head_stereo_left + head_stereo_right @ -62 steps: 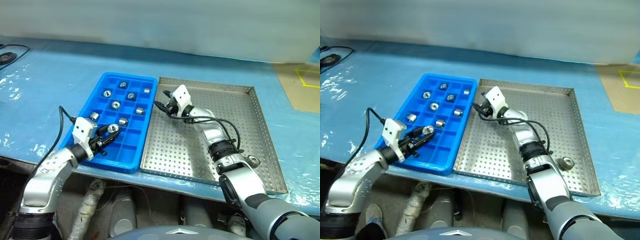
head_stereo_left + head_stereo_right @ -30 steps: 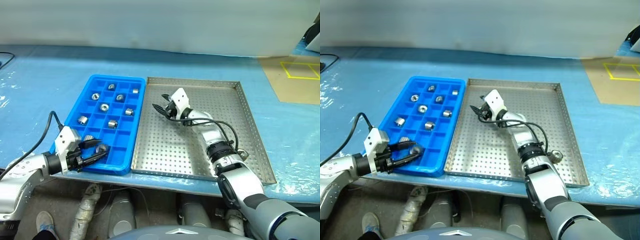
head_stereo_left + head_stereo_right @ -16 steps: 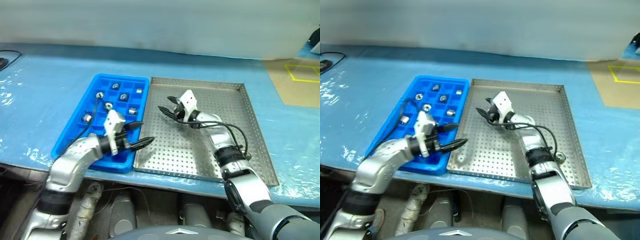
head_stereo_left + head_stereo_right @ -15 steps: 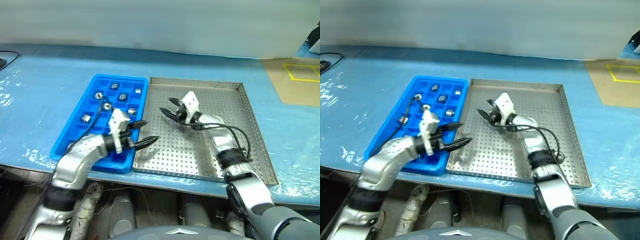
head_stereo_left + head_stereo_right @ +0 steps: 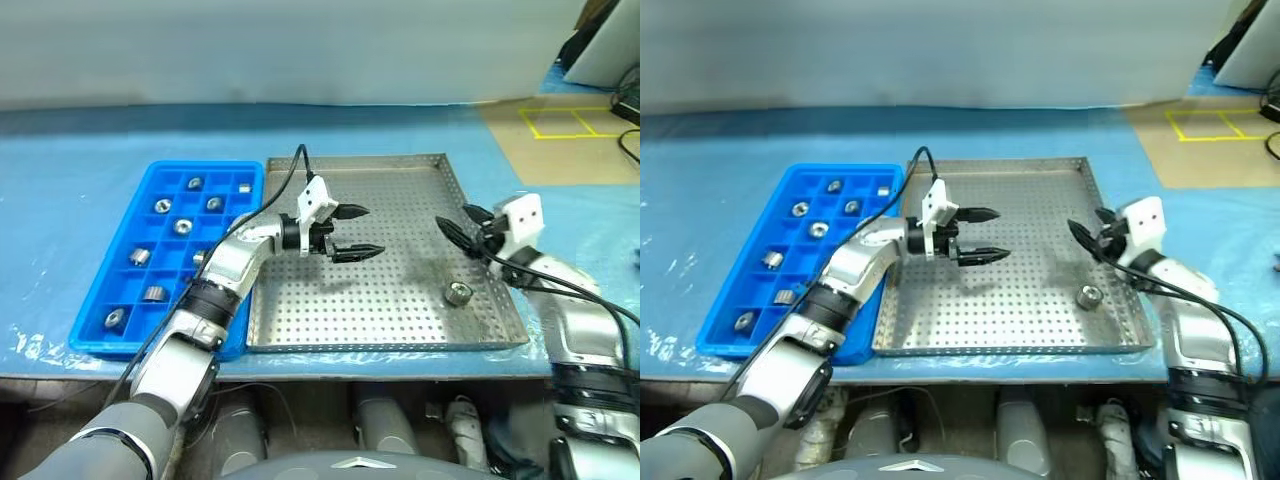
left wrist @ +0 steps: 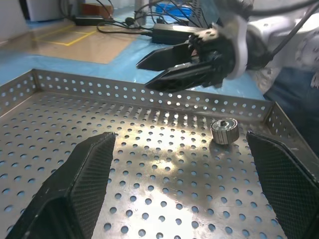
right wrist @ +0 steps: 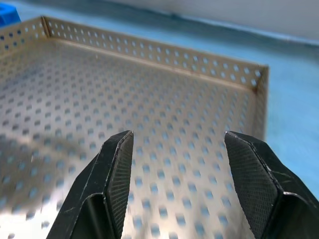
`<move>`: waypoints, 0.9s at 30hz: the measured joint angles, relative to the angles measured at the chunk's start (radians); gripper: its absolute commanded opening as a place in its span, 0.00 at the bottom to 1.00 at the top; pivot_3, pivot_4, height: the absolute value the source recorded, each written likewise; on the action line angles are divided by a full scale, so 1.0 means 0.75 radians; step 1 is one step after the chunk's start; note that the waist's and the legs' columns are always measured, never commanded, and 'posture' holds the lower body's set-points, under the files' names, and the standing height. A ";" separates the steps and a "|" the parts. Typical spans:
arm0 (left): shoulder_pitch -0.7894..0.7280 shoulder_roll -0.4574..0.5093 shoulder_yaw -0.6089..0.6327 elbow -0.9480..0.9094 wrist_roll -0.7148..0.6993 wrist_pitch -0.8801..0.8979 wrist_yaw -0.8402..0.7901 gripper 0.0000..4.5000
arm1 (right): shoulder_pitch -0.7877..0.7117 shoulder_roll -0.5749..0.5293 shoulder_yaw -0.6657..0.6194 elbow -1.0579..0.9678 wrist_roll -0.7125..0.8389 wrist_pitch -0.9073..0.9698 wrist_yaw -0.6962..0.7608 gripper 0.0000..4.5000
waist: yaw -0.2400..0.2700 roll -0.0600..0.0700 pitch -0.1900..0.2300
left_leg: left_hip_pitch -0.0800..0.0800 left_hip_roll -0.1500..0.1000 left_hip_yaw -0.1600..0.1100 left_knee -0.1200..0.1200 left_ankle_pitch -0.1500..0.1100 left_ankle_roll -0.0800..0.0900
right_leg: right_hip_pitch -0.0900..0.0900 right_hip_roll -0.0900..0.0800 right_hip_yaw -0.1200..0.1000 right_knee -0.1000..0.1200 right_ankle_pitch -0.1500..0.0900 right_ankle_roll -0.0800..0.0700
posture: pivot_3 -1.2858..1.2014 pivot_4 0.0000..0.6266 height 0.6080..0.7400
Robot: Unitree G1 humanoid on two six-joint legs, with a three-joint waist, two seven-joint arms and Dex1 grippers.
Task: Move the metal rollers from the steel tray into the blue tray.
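Left eye view: the steel tray is lying on a blue-covered table, with the blue tray touching its left rim. Nine metal rollers are sitting in separate compartments of the blue tray. One roller is resting on the steel tray's floor near its right rim. The left gripper is hovering over the middle of the steel tray, fingers spread wide and gripping nothing. The right gripper is hanging above the right rim, fingers apart and bare.

Right eye view: the same layout is showing.

Left wrist view: the roller is standing on the perforated floor between the wide-spread fingers, with the right gripper hanging beyond it.

Right wrist view: the parted fingers are framing bare perforated floor and a tray corner.
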 measured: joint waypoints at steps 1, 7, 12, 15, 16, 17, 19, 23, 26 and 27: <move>-0.022 -0.025 -0.001 0.072 0.015 -0.033 -0.013 0.99 | 0.047 -0.030 -0.008 -0.047 0.028 0.065 0.014 0.68 | -0.010 0.000 0.000 | -0.002 -0.001 0.000 0.001 -0.001 0.001 | 0.000 -0.001 0.000 -0.001 0.000 0.000 | 0.25 0.24 1.00; -0.161 -0.130 0.039 0.317 0.047 -0.206 -0.050 0.99 | 0.251 -0.207 0.046 -0.257 0.100 0.360 0.094 0.68 | -0.054 -0.001 -0.001 | -0.005 -0.001 -0.002 0.011 -0.006 0.009 | 0.005 -0.003 -0.003 -0.003 -0.002 0.003 | 0.24 0.24 1.00; -0.174 -0.159 0.065 0.424 0.068 -0.276 -0.052 1.00 | 0.227 -0.224 0.119 -0.299 0.097 0.436 0.083 0.40 | -0.090 -0.001 -0.001 | -0.005 -0.004 -0.003 0.015 -0.008 0.011 | 0.010 -0.005 -0.003 -0.010 -0.006 0.011 | 0.25 0.24 1.00; -0.174 -0.161 0.088 0.437 0.073 -0.294 -0.054 1.00 | 0.192 -0.233 0.151 -0.298 0.081 0.452 0.070 0.19 | -0.096 -0.001 -0.001 | -0.007 -0.004 -0.004 0.015 -0.009 0.014 | 0.013 -0.005 -0.004 -0.021 -0.006 0.011 | 0.26 0.24 1.00; -0.174 -0.159 0.093 0.437 0.075 -0.301 -0.053 1.00 | 0.183 -0.243 0.157 -0.293 0.077 0.455 0.072 0.16 | -0.098 -0.001 -0.001 | -0.007 -0.004 -0.004 0.015 -0.010 0.015 | 0.014 -0.005 -0.004 -0.023 -0.006 0.011 | 0.26 0.24 1.00; -0.174 -0.150 0.101 0.438 0.080 -0.309 -0.049 1.00 | 0.170 -0.245 0.166 -0.291 0.078 0.460 0.076 0.16 | -0.101 -0.003 -0.001 | -0.007 -0.005 -0.004 0.015 -0.010 0.015 | 0.015 -0.006 -0.004 -0.023 -0.006 0.010 | 0.27 0.24 1.00; -0.174 -0.124 0.122 0.442 0.087 -0.316 -0.044 1.00 | 0.138 -0.241 0.187 -0.289 0.086 0.479 0.086 0.16 | -0.111 -0.003 -0.001 | -0.008 -0.006 -0.004 0.015 -0.011 0.017 | 0.015 -0.007 -0.004 -0.023 -0.004 0.008 | 0.28 0.24 1.00; -0.172 -0.088 0.160 0.436 0.093 -0.317 -0.020 1.00 | 0.047 -0.195 0.242 -0.236 0.082 0.460 0.100 0.16 | -0.127 -0.003 -0.001 | -0.008 -0.004 -0.004 0.013 -0.012 0.017 | 0.013 -0.007 -0.007 -0.021 0.001 0.001 | 0.29 0.24 1.00; -0.146 -0.063 0.200 0.378 0.083 -0.293 -0.008 1.00 | -0.057 -0.096 0.248 -0.183 0.102 0.432 0.102 0.16 | -0.125 -0.002 -0.002 | -0.010 -0.004 -0.004 0.011 -0.010 0.019 | 0.009 -0.008 -0.008 -0.018 0.003 0.000 | 0.33 0.24 1.00; -0.118 -0.042 0.215 0.325 0.069 -0.265 -0.003 1.00 | -0.116 -0.057 0.246 -0.165 0.124 0.423 0.110 0.16 | -0.126 -0.002 -0.002 | -0.010 -0.004 -0.004 0.011 -0.010 0.021 | 0.008 -0.007 -0.008 -0.018 0.003 0.000 | 0.34 0.24 1.00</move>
